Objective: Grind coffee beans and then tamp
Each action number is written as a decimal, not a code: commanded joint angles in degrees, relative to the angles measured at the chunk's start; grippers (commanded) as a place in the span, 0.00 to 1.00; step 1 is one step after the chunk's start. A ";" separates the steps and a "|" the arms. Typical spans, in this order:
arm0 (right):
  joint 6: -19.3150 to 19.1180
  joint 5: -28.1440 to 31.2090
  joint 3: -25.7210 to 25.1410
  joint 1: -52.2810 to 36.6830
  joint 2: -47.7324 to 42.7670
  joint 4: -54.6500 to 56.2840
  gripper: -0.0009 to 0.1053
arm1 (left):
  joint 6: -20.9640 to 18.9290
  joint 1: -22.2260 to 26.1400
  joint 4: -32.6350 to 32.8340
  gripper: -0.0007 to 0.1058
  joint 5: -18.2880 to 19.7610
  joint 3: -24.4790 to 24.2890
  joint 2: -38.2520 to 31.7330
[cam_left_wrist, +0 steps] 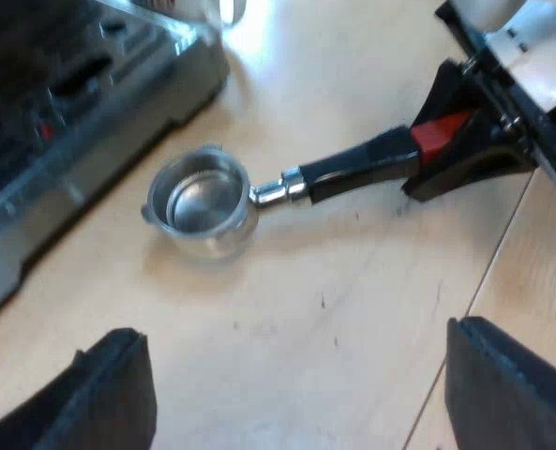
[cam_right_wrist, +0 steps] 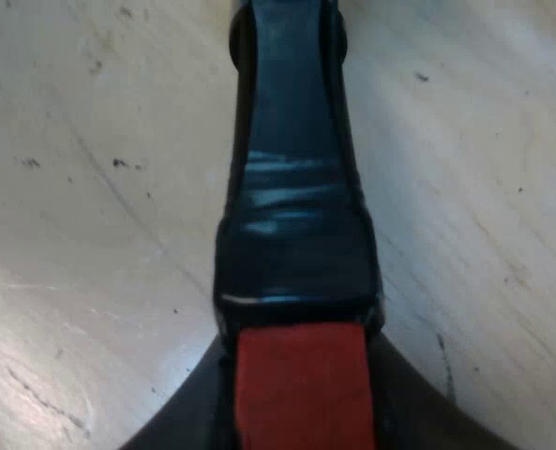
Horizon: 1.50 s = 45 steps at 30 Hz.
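The metal holder (cam_left_wrist: 201, 202) lies on the wooden table beside the espresso machine (cam_left_wrist: 71, 112), its round basket empty and facing up. Its dark handle (cam_left_wrist: 362, 164) runs away from the basket to the red end (cam_left_wrist: 437, 136), where my right gripper (cam_left_wrist: 465, 150) is shut on it. In the right wrist view the handle (cam_right_wrist: 292, 187) and its red end (cam_right_wrist: 301, 384) sit between my right gripper (cam_right_wrist: 301, 412) fingers. My left gripper (cam_left_wrist: 296, 394) hovers above the table short of the basket, open, fingers (cam_left_wrist: 109, 394) wide apart with nothing between them.
The machine's grey base and drip tray edge (cam_left_wrist: 118, 141) stand close to the basket. A pale glassy thing (cam_left_wrist: 226, 9) stands by the machine's corner. Bare wooden tabletop (cam_left_wrist: 334, 309) with a seam lies between my left gripper and the holder.
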 commanded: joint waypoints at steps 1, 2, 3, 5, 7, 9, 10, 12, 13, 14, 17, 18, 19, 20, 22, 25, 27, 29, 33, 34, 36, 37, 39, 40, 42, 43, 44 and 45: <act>-0.49 0.76 2.10 -0.28 -0.55 -5.58 0.01 | -0.20 -0.26 -0.72 0.63 -0.72 -0.31 3.48; -0.49 0.76 2.41 -0.28 -0.55 -5.94 0.01 | -0.20 -0.26 -0.91 0.63 -0.72 -0.31 4.72; -0.49 0.76 2.90 -0.28 -0.55 -6.43 0.01 | -0.20 -0.26 -1.15 0.63 -0.72 -0.31 5.17; -0.49 0.76 4.64 -0.28 -0.55 -8.60 0.01 | -0.20 -0.26 -2.02 0.63 -0.72 -0.31 7.50; -0.49 1.12 6.38 -0.28 -0.55 -10.94 0.01 | -0.10 -0.26 -2.72 0.63 -0.72 -0.31 9.12; -0.49 1.25 7.42 -0.28 -0.55 -12.17 0.01 | -0.10 -0.26 -3.01 0.63 -0.72 -0.31 10.07; -0.49 1.23 7.85 -0.28 -0.55 -12.57 0.01 | -0.10 -0.26 -3.05 0.63 -0.72 -0.31 10.43; -0.49 1.50 8.68 -0.28 -0.66 -12.79 0.01 | -0.10 -0.26 -3.04 0.63 -0.46 -0.31 11.34; -0.49 1.71 9.04 -0.28 -0.66 -12.83 0.01 | -0.10 -0.26 -3.04 0.63 -0.25 -0.31 11.73; -0.49 1.71 9.17 -0.28 -0.66 -12.83 0.01 | -0.10 -0.26 -3.04 0.63 -0.25 -0.31 11.79; -0.49 1.21 9.20 -1.79 0.19 -13.55 0.01 | -0.10 -0.26 -3.04 0.63 -0.26 -0.31 12.59; -0.49 0.87 9.20 -2.64 0.80 -14.55 0.01 | -0.10 -0.26 -3.04 0.63 -0.26 -0.31 12.60; -0.49 0.73 9.20 -3.78 1.60 -16.18 0.01 | -0.10 -0.26 -3.04 0.63 -0.26 -0.31 12.59; -0.49 0.62 9.20 -4.11 1.86 -16.66 0.01 | -0.10 -0.26 -3.04 0.63 -0.12 -0.31 12.59; -0.49 -1.78 9.20 -5.78 3.49 -19.12 0.01 | -0.10 -0.26 -2.88 0.63 0.16 -0.31 12.59; -0.49 -3.72 9.20 -5.92 4.54 -18.62 0.01 | -0.10 -0.26 -2.88 0.63 0.16 -0.31 12.59; -0.49 -3.71 9.20 -5.92 5.10 -18.63 0.01 | -0.10 -0.26 -2.88 0.63 0.16 -0.31 12.59; -0.49 -3.55 9.20 -5.92 5.32 -18.90 0.01 | -0.10 -0.26 -2.88 0.63 0.16 -0.31 12.59; -0.49 -3.57 9.20 -5.92 5.30 -18.88 0.01 | 0.02 -0.26 -2.88 0.63 0.16 -0.31 12.59; -0.49 -4.13 9.20 -5.92 5.30 -18.88 0.01 | 0.02 -0.26 -2.88 0.63 0.16 -0.31 12.59; -0.49 -4.40 9.20 -5.92 5.30 -18.88 0.05 | 0.02 -0.26 -2.88 0.63 0.16 -0.31 12.59; -0.49 -4.40 9.20 -5.92 5.30 -18.88 0.14 | 0.02 -0.26 -2.88 0.63 0.16 -0.31 12.59; -0.36 -4.51 9.20 -5.92 5.30 -18.77 0.26 | 0.02 -0.26 -2.88 0.63 0.16 -0.31 12.59; -0.21 -5.05 9.20 -5.92 5.30 -18.73 0.39 | 0.02 -0.26 -2.88 0.63 0.16 -0.31 12.59; 0.00 -5.27 9.20 -5.92 5.30 -18.73 0.52 | 0.02 -0.26 -2.88 0.63 0.16 -0.31 12.59; 0.00 -5.25 9.20 -5.92 5.30 -18.73 0.54 | 0.02 -0.26 -2.88 0.63 0.16 -0.31 12.59; -0.01 -5.25 9.20 -5.92 5.30 -18.73 0.57 | 0.02 -0.26 -2.88 0.63 0.16 -0.31 12.59; -0.01 -5.25 9.20 -5.92 5.30 -18.73 0.58 | 0.02 -0.26 -2.88 0.63 0.16 -0.31 12.59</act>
